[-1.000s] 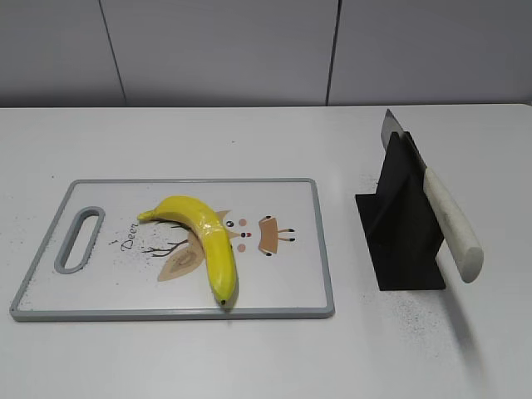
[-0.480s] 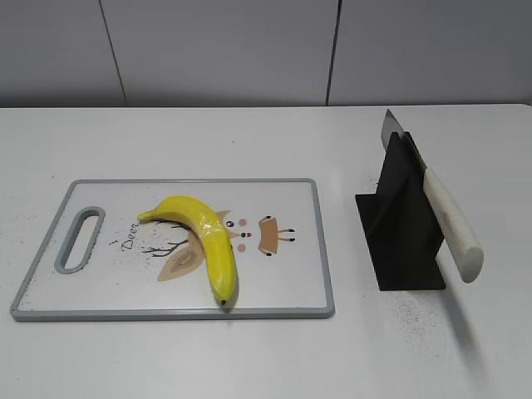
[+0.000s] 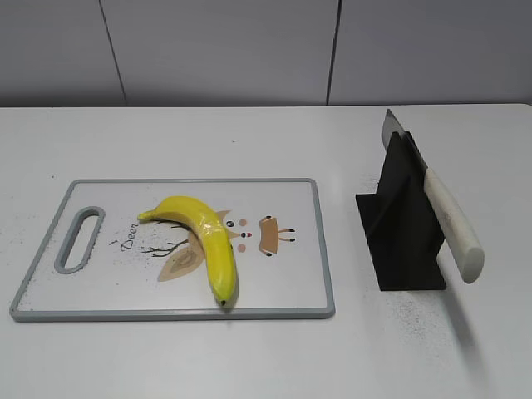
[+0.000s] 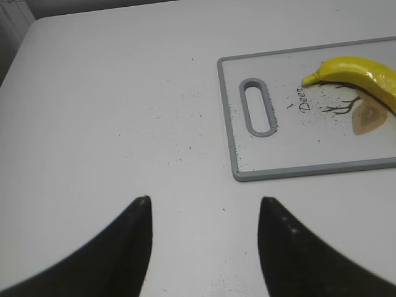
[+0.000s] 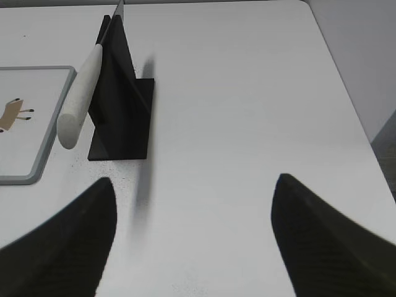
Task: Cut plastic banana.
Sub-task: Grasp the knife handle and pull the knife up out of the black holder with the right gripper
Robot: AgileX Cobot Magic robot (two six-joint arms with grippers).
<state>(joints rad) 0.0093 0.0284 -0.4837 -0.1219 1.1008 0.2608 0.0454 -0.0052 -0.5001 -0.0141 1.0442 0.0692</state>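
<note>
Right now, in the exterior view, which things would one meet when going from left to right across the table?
Cutting board's handle slot → plastic banana, lying on the cutting board → black knife stand → knife, resting on the stand with its white handle sticking out toward the right.

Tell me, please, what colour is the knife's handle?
Off-white; the knife handle shows best in the exterior view.

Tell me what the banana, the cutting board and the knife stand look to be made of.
Banana: likely moulded plastic, glossy yellow with sharp highlights. Cutting board: probably hard plastic, smooth white face with printed cartoon and grey rim. Knife stand: matte black sheet, plastic or painted metal; cannot tell which.
</note>
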